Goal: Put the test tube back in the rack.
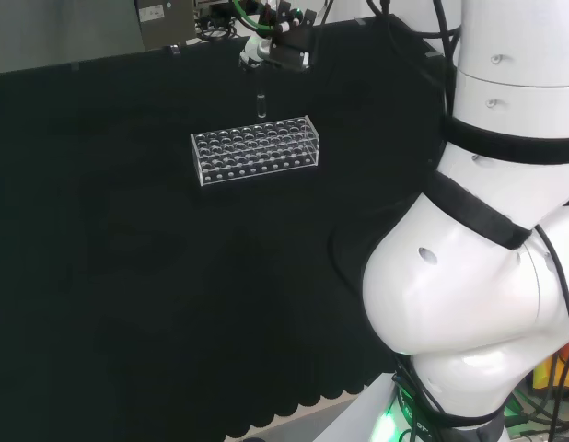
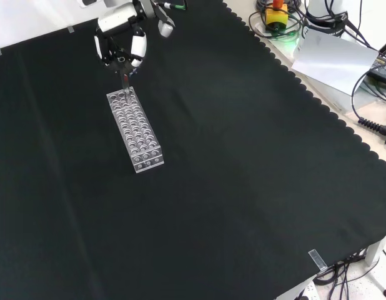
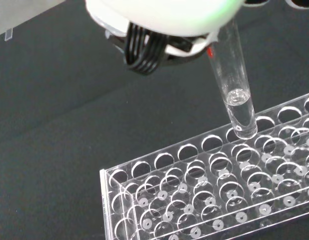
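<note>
Counter: covered w/ black cloth, scalloped edge at front view's right.

Rack: clear plastic, rows of round holes, stands flat on the cloth. Landmark for all items below. In front view the rack runs lengthwise away from the camera; in wrist view the rack shows holes w/ nothing in them.

Hand: black/white, hangs above the rack's far long side in head view. In front view the hand sits just above the rack's far short end. Fingers curled, pinching the upper part of the test tube.

Test tube: clear, approx. upright w/ slight tilt, small amt of clear liquid in the rounded bottom. Lower tip at a hole in the rack's outer row; cannot tell if tip has entered the hole or hangs just over it. Head view: test tube below the hand, just beyond the rack's top edge. Front view: test tube at the rack's far end.
</note>
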Controlling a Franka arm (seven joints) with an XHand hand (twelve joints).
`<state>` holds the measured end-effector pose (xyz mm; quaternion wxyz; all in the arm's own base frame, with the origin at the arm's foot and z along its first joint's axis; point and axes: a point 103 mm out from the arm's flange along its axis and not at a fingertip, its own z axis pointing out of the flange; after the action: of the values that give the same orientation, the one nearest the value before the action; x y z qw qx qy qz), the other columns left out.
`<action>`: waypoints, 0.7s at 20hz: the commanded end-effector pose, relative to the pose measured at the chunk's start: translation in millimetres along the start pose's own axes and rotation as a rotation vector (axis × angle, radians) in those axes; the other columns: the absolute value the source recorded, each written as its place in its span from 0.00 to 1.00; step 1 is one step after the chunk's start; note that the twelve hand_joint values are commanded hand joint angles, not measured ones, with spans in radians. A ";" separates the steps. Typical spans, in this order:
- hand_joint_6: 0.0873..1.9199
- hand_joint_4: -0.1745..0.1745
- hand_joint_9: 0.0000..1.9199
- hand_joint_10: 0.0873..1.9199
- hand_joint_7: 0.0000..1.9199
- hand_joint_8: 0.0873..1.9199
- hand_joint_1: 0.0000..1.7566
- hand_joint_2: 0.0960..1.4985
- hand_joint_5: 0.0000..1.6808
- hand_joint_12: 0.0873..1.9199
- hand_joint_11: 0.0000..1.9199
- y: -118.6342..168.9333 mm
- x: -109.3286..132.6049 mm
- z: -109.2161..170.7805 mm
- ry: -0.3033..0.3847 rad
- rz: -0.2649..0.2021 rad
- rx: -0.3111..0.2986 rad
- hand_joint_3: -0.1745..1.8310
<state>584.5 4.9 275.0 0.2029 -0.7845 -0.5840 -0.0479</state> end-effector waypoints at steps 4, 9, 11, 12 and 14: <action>0.23 0.00 0.83 0.25 0.89 0.22 0.70 0.39 0.81 0.42 0.68 9.1 1.4 19.6 0.025 -0.004 0.028 0.41; 0.23 0.00 0.83 0.25 0.89 0.22 0.70 0.39 0.81 0.42 0.68 13.6 -4.0 26.4 0.027 0.001 0.039 0.41; 0.23 0.00 0.83 0.25 0.89 0.22 0.70 0.39 0.81 0.42 0.68 15.5 -7.2 28.6 0.023 0.006 0.042 0.41; 0.23 0.00 0.83 0.25 0.89 0.22 0.70 0.39 0.81 0.42 0.68 16.3 -9.3 29.0 0.023 0.008 0.043 0.41; 0.23 0.00 0.83 0.25 0.89 0.22 0.70 0.39 0.81 0.42 0.68 17.7 -11.6 31.9 0.021 0.013 0.046 0.41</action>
<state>591.9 5.9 242.0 0.2271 -0.7811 -0.5801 -0.0437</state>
